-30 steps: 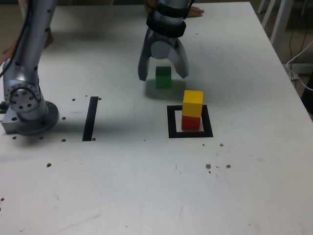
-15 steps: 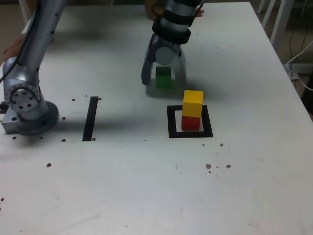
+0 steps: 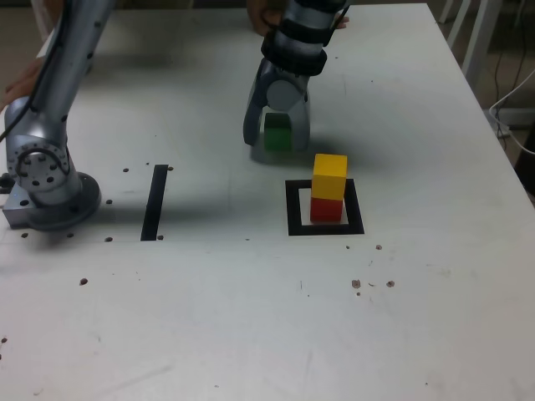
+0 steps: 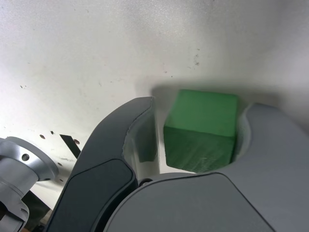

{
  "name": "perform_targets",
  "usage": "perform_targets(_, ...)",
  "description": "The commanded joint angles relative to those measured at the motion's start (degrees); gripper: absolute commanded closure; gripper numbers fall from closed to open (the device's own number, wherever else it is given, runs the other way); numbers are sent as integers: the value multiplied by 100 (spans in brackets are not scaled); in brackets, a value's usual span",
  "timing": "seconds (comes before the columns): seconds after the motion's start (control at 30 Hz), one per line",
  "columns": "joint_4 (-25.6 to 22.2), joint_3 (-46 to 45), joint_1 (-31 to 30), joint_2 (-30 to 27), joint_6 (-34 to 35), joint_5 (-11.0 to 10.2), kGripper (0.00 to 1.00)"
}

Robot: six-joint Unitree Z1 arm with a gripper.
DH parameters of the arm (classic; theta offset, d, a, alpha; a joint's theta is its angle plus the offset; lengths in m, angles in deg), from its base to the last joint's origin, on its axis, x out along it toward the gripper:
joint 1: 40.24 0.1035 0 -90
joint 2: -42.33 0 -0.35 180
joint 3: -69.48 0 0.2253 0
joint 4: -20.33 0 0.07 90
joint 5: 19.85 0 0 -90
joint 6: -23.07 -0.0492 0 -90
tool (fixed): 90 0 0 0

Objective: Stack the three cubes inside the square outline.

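The green cube rests on the white table, behind and to the exterior view's left of the square outline. Inside the outline the yellow cube stands on the red cube. My gripper is lowered over the green cube with one finger on each side. In the wrist view the green cube fills the space within the gripper. One finger touches it, while the other finger stands a thin sliver off.
A narrow black strip lies at the exterior view's left, next to the arm's base. A person's hand rests at the table's far edge. Small dark specks dot the table. Cables hang off the right edge.
The gripper came down around the green cube, and its fingers have drawn in from wide apart to almost against the cube's sides. The cubes have not moved.
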Motion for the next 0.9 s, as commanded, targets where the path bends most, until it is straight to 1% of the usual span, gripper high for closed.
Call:
perform_targets(0.0,12,-11,-5,16,-10,-1,73)
perform_targets(0.3,0,1,-46,-46,0,-17,73)
perform_targets(0.47,-96,63,-179,-193,80,-79,73)
perform_targets(0.63,-368,275,-452,-408,228,-143,73)
perform_targets(0.87,-925,763,-923,-667,462,-160,73)
